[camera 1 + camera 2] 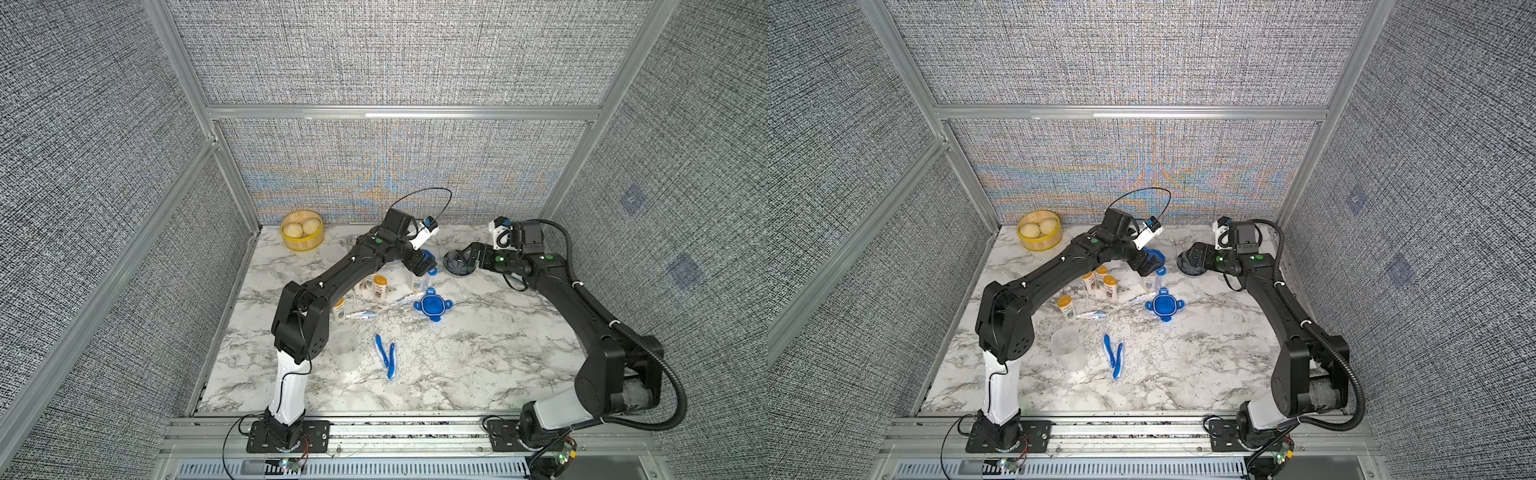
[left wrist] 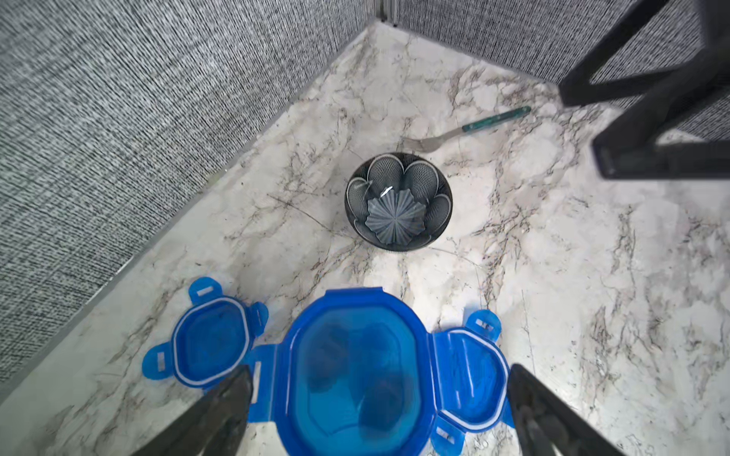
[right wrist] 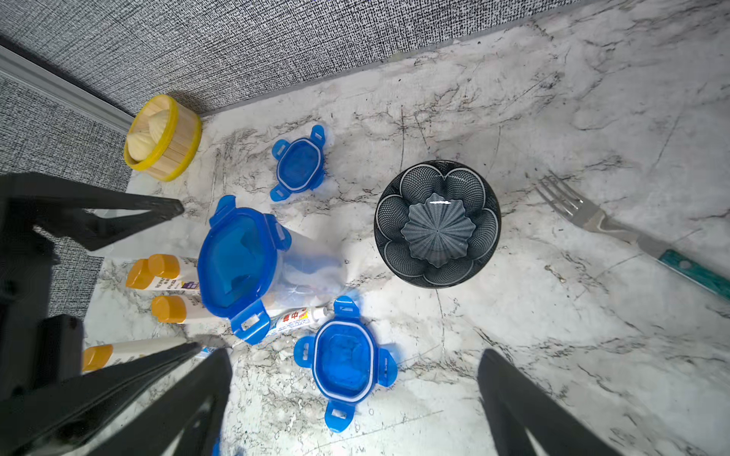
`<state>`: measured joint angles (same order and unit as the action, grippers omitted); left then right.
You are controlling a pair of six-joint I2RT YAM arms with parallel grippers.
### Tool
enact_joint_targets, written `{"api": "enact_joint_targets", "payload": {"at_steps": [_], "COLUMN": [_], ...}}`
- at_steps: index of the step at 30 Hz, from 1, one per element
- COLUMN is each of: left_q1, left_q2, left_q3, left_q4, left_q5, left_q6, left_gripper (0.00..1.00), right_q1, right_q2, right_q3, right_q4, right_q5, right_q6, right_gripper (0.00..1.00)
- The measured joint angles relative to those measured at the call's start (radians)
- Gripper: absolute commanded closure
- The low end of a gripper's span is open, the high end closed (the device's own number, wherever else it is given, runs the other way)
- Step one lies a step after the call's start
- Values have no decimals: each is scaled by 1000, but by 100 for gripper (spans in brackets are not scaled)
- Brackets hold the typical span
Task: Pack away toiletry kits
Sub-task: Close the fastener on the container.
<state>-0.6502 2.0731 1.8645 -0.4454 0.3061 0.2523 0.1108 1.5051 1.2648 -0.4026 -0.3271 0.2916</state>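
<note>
Left tool hangs wide and empty just above the lidded cup. Right tool is also wide and empty, near this cup. Loose lids, bottles and a tube lie just beside the cup on the tabletop. Toothbrushes and an empty cup are well apart from it.
</note>
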Motion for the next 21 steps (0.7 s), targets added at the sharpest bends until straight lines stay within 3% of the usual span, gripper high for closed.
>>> {"api": "enact_joint_targets", "payload": {"at_steps": [6, 21], "left_q1": [-1, -5], "left_q2": [66, 137], "left_q3": [105, 179], "left_q4": [-95, -175], "left_q5": [-55, -65], "left_q6": [0, 25], "left_gripper": [1, 1], "right_q1": [-24, -40], "right_q2": [-16, -19], "right_q3": [-16, -24], "right_q4": [23, 33], "right_q5": [-43, -80], "right_q6": [5, 8], "right_gripper": [1, 1]}}
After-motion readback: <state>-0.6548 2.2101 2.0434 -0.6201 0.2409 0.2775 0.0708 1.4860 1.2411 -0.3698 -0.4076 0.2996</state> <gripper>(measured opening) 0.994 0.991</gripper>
